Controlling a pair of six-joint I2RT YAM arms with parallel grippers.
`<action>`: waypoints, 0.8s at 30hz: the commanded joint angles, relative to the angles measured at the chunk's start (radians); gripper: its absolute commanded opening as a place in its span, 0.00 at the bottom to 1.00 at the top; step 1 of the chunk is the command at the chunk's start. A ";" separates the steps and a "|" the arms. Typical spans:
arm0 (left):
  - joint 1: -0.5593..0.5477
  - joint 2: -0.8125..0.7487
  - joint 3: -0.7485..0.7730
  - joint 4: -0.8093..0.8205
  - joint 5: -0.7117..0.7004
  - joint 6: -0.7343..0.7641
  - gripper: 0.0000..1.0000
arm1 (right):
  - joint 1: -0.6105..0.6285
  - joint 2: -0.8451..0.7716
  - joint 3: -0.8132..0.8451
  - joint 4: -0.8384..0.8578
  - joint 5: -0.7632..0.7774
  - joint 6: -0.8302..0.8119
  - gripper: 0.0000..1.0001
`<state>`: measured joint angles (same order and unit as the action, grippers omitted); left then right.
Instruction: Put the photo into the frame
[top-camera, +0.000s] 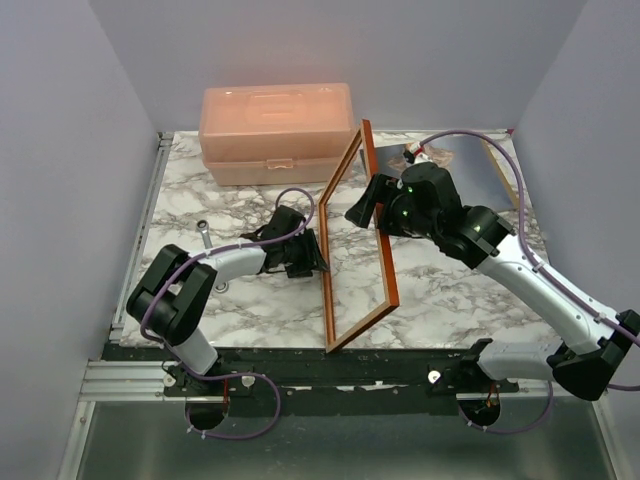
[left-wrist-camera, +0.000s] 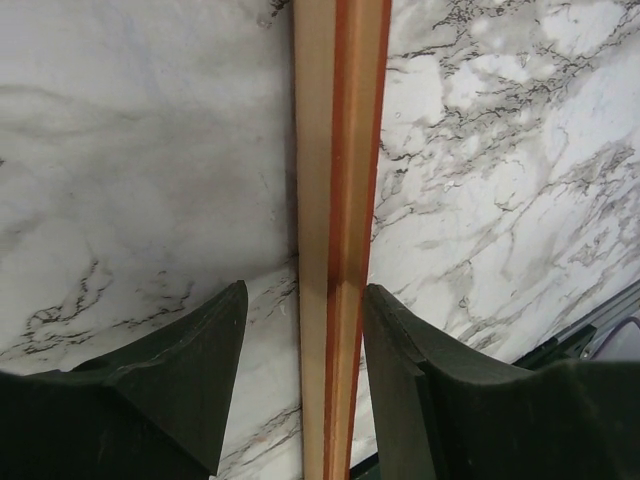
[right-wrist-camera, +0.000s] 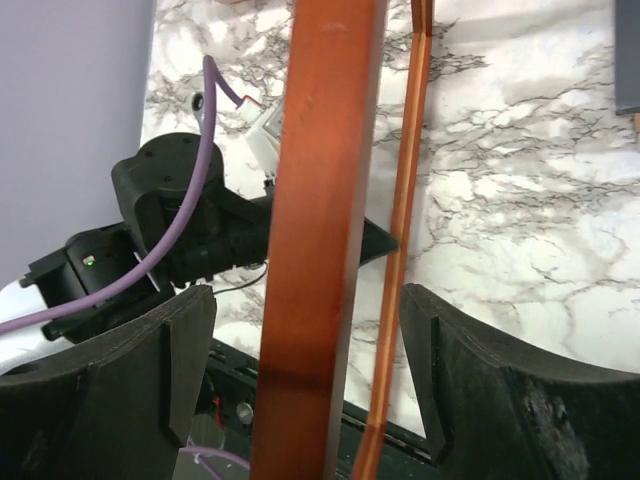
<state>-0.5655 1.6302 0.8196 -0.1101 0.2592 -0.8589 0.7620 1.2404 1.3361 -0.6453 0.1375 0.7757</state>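
The thin reddish-brown wooden picture frame (top-camera: 360, 240) is being stood on edge on the white marble-patterned table (top-camera: 240, 200), its long axis running near to far. It is straddled by the spread left gripper (left-wrist-camera: 305, 330), one rail passing between the jaws; whether it is pinched cannot be told. Farther off, the right gripper (right-wrist-camera: 305, 350) is spread around another rail.

Reddish-brown frame (top-camera: 383, 240) (tan back)

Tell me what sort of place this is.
Most likely a robot lab test cell: a marble-patterned table boxed in by plain lavender walls, with two arms bolted to a rail and a wooden frame between them.
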 joint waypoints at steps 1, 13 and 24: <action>-0.006 -0.012 -0.004 -0.101 -0.082 0.043 0.52 | -0.010 0.008 0.047 -0.092 0.028 -0.055 0.80; -0.006 -0.107 -0.019 -0.174 -0.181 0.050 0.53 | -0.014 0.005 -0.025 -0.119 0.090 -0.109 0.22; -0.006 -0.465 -0.007 -0.359 -0.378 0.081 0.73 | -0.031 0.081 -0.162 0.004 0.088 -0.159 0.01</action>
<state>-0.5652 1.3037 0.8028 -0.3687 0.0040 -0.8013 0.7372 1.2644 1.2297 -0.6807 0.1699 0.7090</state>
